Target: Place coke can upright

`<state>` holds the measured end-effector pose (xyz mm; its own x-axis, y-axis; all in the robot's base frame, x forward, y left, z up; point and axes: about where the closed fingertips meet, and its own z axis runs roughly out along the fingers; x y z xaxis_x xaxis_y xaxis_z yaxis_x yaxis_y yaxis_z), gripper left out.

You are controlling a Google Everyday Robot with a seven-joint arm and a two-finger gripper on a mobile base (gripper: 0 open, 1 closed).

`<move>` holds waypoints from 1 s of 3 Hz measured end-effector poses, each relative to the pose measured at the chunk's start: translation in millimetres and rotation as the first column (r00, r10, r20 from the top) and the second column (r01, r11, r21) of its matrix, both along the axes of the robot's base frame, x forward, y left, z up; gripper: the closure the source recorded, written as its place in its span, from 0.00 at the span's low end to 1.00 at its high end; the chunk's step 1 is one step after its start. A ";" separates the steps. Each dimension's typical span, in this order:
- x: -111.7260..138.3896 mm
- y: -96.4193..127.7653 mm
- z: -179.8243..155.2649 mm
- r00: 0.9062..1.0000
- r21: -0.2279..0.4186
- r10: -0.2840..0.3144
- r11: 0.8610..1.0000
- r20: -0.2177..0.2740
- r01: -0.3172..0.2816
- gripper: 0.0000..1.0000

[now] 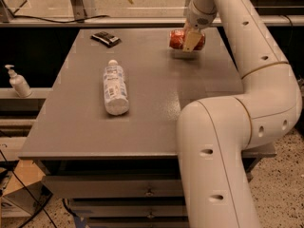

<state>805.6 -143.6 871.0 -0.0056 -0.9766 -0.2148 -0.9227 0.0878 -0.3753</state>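
Note:
The coke can (pixel 178 38) is red and lies on its side, held at the far right of the grey table (pixel 156 103). It hangs a little above the tabletop, with a shadow under it. My gripper (pixel 191 40) comes down from the arm above and is shut on the can. One beige finger (pixel 192 41) crosses the can's front; the other is hidden behind it.
A clear plastic bottle (pixel 115 88) with a white-blue label lies on its side left of centre. A small black object (pixel 106 38) lies at the far left. A soap dispenser (pixel 18 82) stands on a ledge left of the table. My arm's large white links fill the right foreground.

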 end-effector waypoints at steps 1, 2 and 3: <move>-9.4 -13.3 34.5 0.999 0.023 -0.022 0.999 0.047 0.021 1.00; -22.6 -27.7 68.3 0.994 0.138 -0.067 0.989 0.088 0.054 1.00; -38.8 -36.3 91.0 0.991 0.306 -0.106 0.949 0.087 0.075 1.00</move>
<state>766.8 -179.9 962.0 -0.0543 -0.8626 -0.5030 -0.8643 0.2928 -0.4089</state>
